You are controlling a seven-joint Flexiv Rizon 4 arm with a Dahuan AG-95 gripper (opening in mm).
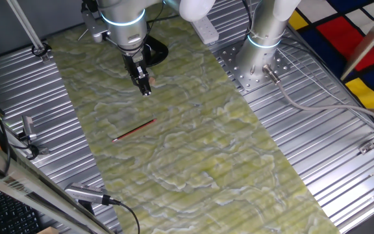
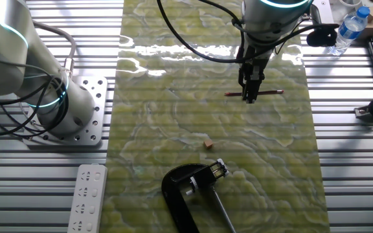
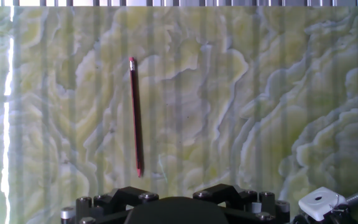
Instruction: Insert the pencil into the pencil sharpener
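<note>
Arm upright, fingers [image 1: 145, 88] pointing down.

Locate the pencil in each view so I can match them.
One fixed view: pencil lies left of centre on the mat, below the gripper.
Other fixed view: pencil upper right, partly behind the gripper.
Hand view: pencil upright, left of centre.
Shared landmark: the green marbled mat.

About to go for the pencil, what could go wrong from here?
1. The pencil lies flat and thin on the mat; the gripper may hit the mat or roll it away.
2. In the hand view it sits left of centre, so a straight descent could miss.
3. The sharpener is far off; a loose grasp may slip during the carry.
</note>
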